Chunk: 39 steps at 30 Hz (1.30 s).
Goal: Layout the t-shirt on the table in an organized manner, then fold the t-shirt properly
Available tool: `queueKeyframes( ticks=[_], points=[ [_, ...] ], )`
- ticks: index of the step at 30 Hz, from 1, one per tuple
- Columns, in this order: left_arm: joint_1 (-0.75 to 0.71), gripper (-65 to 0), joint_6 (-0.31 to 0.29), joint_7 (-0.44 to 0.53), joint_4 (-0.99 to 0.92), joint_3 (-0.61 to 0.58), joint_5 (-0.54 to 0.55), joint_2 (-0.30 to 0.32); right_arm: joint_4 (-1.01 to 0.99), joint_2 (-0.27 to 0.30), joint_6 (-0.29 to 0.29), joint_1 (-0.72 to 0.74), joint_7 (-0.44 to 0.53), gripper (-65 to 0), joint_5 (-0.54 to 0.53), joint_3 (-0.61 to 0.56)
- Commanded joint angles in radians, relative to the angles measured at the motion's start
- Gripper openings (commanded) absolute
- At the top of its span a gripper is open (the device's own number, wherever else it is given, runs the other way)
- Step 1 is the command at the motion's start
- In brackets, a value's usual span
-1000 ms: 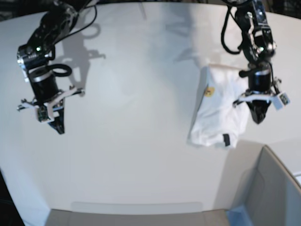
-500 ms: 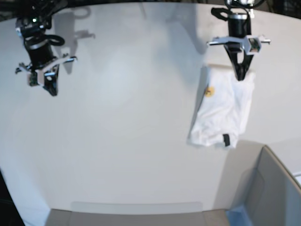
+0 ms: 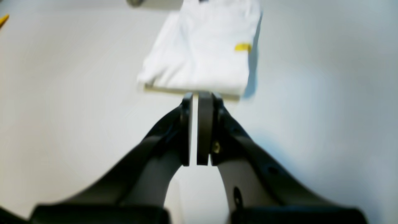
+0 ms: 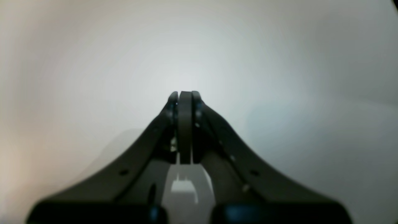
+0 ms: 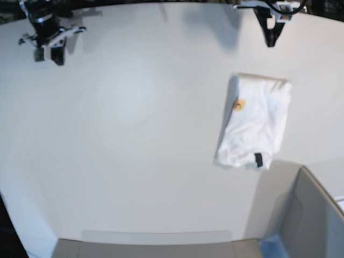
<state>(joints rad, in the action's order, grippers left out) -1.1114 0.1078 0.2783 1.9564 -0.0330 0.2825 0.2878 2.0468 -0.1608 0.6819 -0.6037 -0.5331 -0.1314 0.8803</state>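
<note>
**Both arms drawn back, folded shirt left on the bench**

The left gripper (image 3: 195, 96) has its jaws nearly together with only a thin slit between the pads, grasping nothing. The right gripper (image 4: 185, 95) is clenched tight on nothing, with only bare white surface ahead of it. In the base view the left gripper (image 5: 271, 37) hangs at the far edge, above and apart from the t-shirt (image 5: 253, 122); a second ago it stood right at the shirt's side, half a second ago over its far end. The right gripper (image 5: 52, 51) has likewise pulled from mid-bench up into the far corner.

The t-shirt lies folded into a compact rectangle on the bench (image 5: 134, 134), in the same spot as before, with a small yellow mark near its far corner and a black tag at the near end. A grey bin (image 5: 314, 215) sits just beside that near end.

Both arms are cut off by the base view's top edge. The left wrist view is blurred, and the shirt's (image 3: 202, 49) far end runs out of frame; its print cannot be read.
</note>
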Motion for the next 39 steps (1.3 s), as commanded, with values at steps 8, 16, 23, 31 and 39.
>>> queueKeyframes(
  ticks=[8, 16, 23, 31, 39],
  points=[
    [-0.187, -62.5, 0.0, 0.24, -0.157, 0.002, -0.007, 0.006, 0.016, 0.004, 0.016, -0.246, 0.02, -65.0, -0.156, -0.002],
    [-0.198, -62.5, -0.001, 0.439, -0.409, -0.006, -0.009, 0.004, 0.002, 0.004, 0.016, -0.376, 0.02, -65.0, -0.164, -0.002],
    [-0.198, -62.5, 0.007, 0.666, -0.636, -0.129, -0.001, 0.006, -0.013, 0.004, 0.016, -0.417, 0.02, -65.0, -0.152, -0.002],
    [-0.166, -62.5, 0.008, 0.778, -0.843, -0.239, -0.001, 0.003, -0.199, 0.004, 0.016, -0.422, 0.159, -65.0, -0.041, -0.002],
    [-0.089, -62.5, 0.008, 0.863, -1.073, -0.273, -0.001, -0.063, -0.593, 0.004, 0.016, -0.387, 0.558, -65.0, 0.106, 0.001]
  ],
)
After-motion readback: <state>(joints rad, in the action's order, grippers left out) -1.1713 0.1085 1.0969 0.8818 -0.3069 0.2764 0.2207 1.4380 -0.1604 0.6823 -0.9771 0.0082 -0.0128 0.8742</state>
